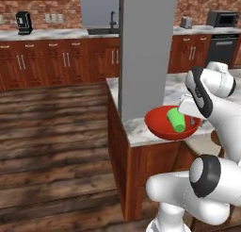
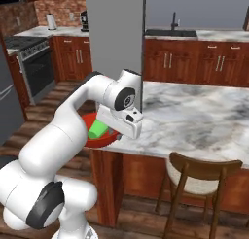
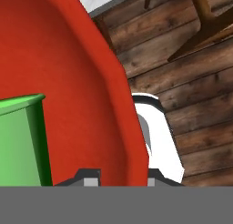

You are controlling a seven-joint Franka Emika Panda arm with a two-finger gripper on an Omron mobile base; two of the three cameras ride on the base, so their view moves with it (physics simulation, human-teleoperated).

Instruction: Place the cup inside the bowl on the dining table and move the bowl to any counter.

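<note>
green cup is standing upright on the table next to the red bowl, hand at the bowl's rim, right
Not quite. The cup lies tilted inside the bowl, not upright beside it; the left base view shows this. The hand is at the bowl's rim, as you said.

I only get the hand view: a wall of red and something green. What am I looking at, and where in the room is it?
Observer: That is a red bowl with a green cup lying tilted inside it, at the near corner of the dining table.
Operator: Is the bowl sitting on the table or up in the air?
Observer: It reaches partly past the table's corner. I cannot tell whether it is resting or lifted.
Operator: Where could it be carried to?
Observer: A marble counter runs along the far side of the room.
</note>
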